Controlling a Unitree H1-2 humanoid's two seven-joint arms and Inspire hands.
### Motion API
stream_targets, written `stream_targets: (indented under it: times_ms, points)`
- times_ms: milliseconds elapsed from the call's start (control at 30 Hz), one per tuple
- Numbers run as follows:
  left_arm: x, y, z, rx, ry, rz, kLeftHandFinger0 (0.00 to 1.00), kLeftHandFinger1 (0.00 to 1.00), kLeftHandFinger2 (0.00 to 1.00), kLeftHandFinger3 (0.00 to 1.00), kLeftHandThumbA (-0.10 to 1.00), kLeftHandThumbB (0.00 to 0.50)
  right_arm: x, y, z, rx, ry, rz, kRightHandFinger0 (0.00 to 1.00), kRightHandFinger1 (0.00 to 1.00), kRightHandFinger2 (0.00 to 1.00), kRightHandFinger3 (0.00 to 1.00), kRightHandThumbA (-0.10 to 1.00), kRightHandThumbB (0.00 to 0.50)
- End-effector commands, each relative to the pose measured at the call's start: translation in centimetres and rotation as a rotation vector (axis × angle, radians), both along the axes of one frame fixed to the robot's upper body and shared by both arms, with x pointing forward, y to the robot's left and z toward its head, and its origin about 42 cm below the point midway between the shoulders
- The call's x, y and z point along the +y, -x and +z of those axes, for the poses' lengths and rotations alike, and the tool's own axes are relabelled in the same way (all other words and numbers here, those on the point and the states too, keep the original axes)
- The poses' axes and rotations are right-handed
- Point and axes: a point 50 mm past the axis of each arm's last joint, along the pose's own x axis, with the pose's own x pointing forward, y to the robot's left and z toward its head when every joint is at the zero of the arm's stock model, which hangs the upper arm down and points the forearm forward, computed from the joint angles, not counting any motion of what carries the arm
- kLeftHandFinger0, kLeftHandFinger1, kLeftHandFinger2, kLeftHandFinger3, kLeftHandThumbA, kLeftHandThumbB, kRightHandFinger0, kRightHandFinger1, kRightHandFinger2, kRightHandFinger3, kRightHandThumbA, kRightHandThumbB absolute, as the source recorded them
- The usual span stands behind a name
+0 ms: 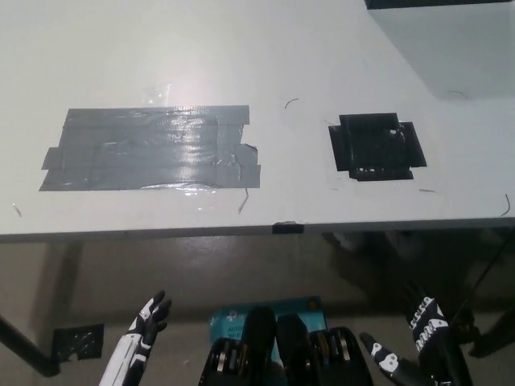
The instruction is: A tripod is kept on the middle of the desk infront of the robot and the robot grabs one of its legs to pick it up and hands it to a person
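Note:
No tripod shows anywhere in the head view. The white desk (265, 48) bears tape patches. My black right hand (412, 342) hangs below the desk's front edge at the lower right, open, fingers spread and holding nothing. My white left hand (147, 318) rests low at the lower left, also under the desk edge, open and empty.
A wide grey tape patch (149, 149) lies left of the desk's middle, and a smaller black tape square (376, 145) lies to the right. The edge of a black object shows at the far right. A teal item (229, 318) lies on the floor below.

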Motion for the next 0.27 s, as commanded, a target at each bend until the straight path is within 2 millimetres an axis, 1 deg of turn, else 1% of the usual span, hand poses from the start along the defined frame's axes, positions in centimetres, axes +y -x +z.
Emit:
stream_targets:
  times_ms: [0, 100, 233]
  points:
    - [-0.09, -0.19, 1.19, -0.081, 0.004, 0.001, 1.00, 1.00, 1.00, 1.00, 1.00, 0.135, -0.21, -0.77, 0.95, -0.078, -0.013, 0.036, 1.00, 1.00, 1.00, 1.00, 0.82, 0.121]
    - [-0.01, -0.38, 1.28, -0.080, -0.001, 0.006, 1.00, 1.00, 1.00, 1.00, 1.00, 0.145, -0.11, -1.03, 0.94, -0.078, -0.001, 0.040, 1.00, 1.00, 1.00, 1.00, 0.84, 0.142]
    - [0.09, -0.66, 1.51, -0.083, -0.003, 0.007, 1.00, 1.00, 1.00, 1.00, 1.00, 0.147, -0.06, -1.44, 1.04, -0.082, 0.011, 0.050, 1.00, 1.00, 1.00, 1.00, 0.85, 0.143]
